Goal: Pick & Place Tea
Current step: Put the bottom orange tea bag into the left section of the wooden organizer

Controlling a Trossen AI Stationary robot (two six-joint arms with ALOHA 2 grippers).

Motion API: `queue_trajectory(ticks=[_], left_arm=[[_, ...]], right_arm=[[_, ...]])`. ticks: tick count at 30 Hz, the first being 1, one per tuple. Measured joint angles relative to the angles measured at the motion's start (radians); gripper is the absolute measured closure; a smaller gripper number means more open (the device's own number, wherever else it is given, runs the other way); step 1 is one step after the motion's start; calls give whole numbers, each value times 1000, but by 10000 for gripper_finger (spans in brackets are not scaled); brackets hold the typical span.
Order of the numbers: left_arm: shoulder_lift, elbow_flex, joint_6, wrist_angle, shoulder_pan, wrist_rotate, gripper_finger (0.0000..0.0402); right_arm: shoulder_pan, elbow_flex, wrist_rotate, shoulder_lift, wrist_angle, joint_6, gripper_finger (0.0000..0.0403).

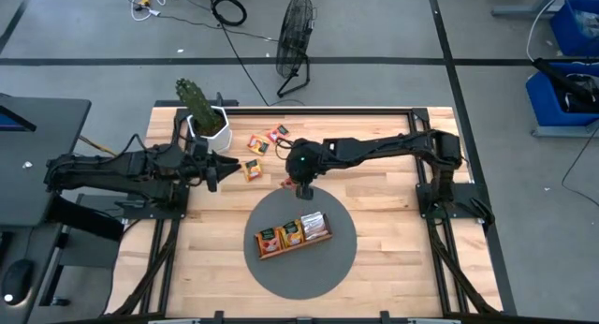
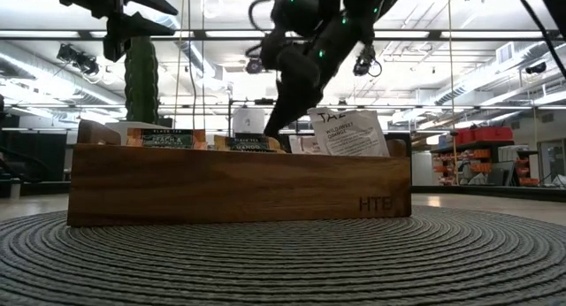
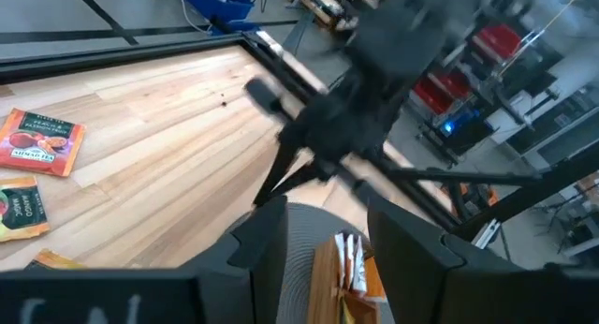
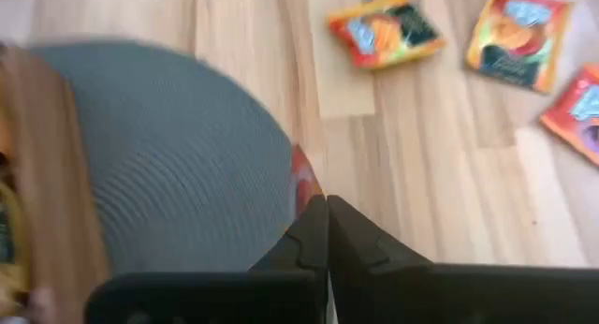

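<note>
Gripping a thin orange-red tea sachet, the right end effector [image 4: 326, 232] has its fingers pressed together with the sachet's edge [image 4: 305, 179] showing between them, just at the rim of the grey round mat [image 4: 187, 165]. In the high view the right end effector [image 1: 305, 191] sits over the far edge of the mat [image 1: 328, 268], near the middle of the counter [image 1: 393, 258]. The held sachet stands on edge, its flat faces vertical; which way its label faces cannot be told.

The left end effector [image 1: 213, 169] waits near the white pot with a cactus [image 1: 201, 113], fingers [image 3: 262, 240] apart.

Three loose sachets [image 1: 265, 141] lie flat on the counter between the two end effectors; in the right wrist view they lie at differing angles [image 4: 386, 31], well apart from the mat.

The wooden divided tray [image 1: 295, 244] rests on the mat, its long axis slightly skewed to the counter edge. Its compartments hold sachets standing upright: dark-labelled orange ones [image 2: 168, 139] at one end, white ones [image 2: 347, 132] at the other, tops rising above the tray wall [image 2: 239, 187].
</note>
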Motion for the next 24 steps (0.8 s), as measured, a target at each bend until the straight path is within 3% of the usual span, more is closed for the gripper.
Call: queue_trajectory(ticks=[5,14,24], left_arm=[[64,0,29,0,10,62,248],[206,0,72,38,82,215,248],[292,0,108,285,122,353,248]], right_arm=[[11,31,3,-47,-57,41,402],[60,267,0,-57,-275,66,403],[92,415,9,-56,-414,117,403]])
